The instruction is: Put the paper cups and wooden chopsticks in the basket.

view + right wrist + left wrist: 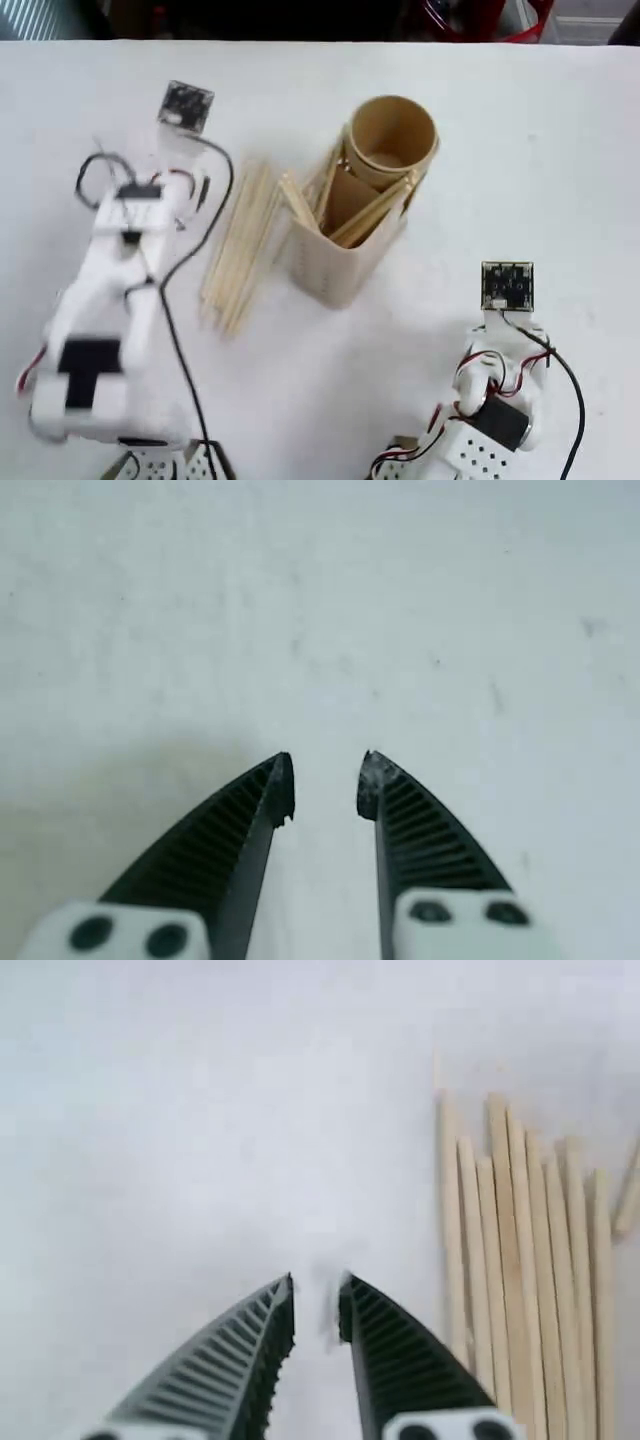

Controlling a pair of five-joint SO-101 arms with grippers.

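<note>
A beige basket point(335, 268) stands at the table's middle. A brown paper cup point(390, 140) sits upright in its far end, and several wooden chopsticks point(372, 213) lean inside it. More chopsticks point(240, 245) lie in a loose bundle on the table just left of the basket. My left gripper point(317, 1282) hovers over bare table beside the ends of that bundle point(520, 1260), narrowly open and holding nothing. My right gripper point(325, 765) is open over bare table near the front right, well away from the basket.
The left arm point(105, 300) stretches along the left side, its cable trailing close to the bundle. The right arm point(500, 400) is folded back at the front right. Behind the table's far edge is dark clutter with a red object point(480, 20).
</note>
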